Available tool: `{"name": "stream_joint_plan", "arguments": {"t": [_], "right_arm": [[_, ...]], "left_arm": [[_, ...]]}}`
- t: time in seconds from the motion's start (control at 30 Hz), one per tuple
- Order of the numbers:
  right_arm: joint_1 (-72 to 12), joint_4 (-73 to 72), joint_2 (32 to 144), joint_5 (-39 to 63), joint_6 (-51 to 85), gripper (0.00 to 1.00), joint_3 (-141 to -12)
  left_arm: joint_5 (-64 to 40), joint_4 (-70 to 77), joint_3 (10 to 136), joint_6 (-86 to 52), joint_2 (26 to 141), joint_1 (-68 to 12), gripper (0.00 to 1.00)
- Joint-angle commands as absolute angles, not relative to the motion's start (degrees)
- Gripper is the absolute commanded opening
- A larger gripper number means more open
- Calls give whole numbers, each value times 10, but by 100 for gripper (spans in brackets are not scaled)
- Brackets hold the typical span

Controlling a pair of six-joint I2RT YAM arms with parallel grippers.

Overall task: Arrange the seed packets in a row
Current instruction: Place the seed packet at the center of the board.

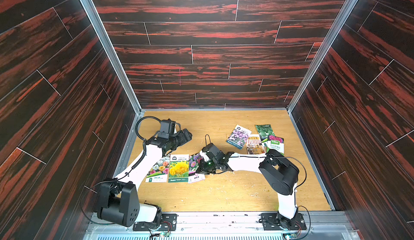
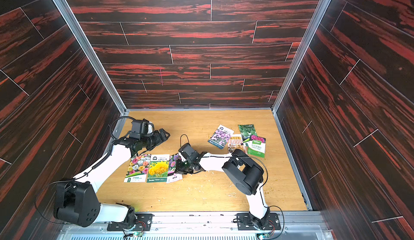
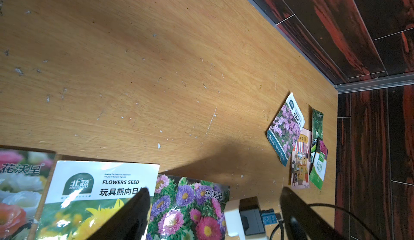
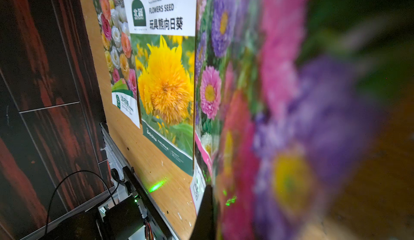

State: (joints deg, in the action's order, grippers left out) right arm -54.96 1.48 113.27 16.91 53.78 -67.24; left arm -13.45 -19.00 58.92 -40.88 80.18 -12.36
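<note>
Three seed packets lie side by side at the front left in both top views: a rose packet (image 1: 158, 169), a yellow-bloom packet (image 1: 178, 168) and an aster packet (image 1: 194, 166). My right gripper (image 1: 202, 167) is shut on the aster packet's right edge, and that packet (image 4: 280, 115) fills the right half of the right wrist view, blurred, beside one dark finger (image 4: 205, 212). My left gripper (image 1: 187, 135) hangs open behind the row, holding nothing. Both of its fingers (image 3: 134, 207) frame the aster packet (image 3: 190, 205). At the back right a purple-flower packet (image 1: 238, 136), a melon packet (image 1: 264, 131), a shopfront packet (image 1: 254, 144) and a pink-bloom packet (image 1: 275, 145) overlap.
The wooden table (image 1: 224, 194) is boxed in by dark red plank walls on three sides, with a metal rail (image 1: 224, 216) along the front. My right arm's elbow (image 1: 280, 173) stands just in front of the back-right packets. Bare wood shows between the two groups.
</note>
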Motion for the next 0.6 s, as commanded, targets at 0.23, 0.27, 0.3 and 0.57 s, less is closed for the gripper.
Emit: {"name": "stream_joint_plan", "arguments": {"t": [0.23, 0.27, 0.3, 0.57], "right_arm": [[-554, 112, 1132, 108, 527, 88, -698], [-555, 135, 1131, 91, 525, 89, -702], [-555, 157, 1129, 72, 523, 89, -707], [-534, 278, 1095, -64, 505, 98, -678]], "left_arm": [[-132, -200, 583, -398, 784, -120, 92], [-132, -200, 583, -398, 784, -120, 92], [-133, -200, 583, -398, 784, -120, 92], [-140, -203, 586, -391, 788, -120, 92]]}}
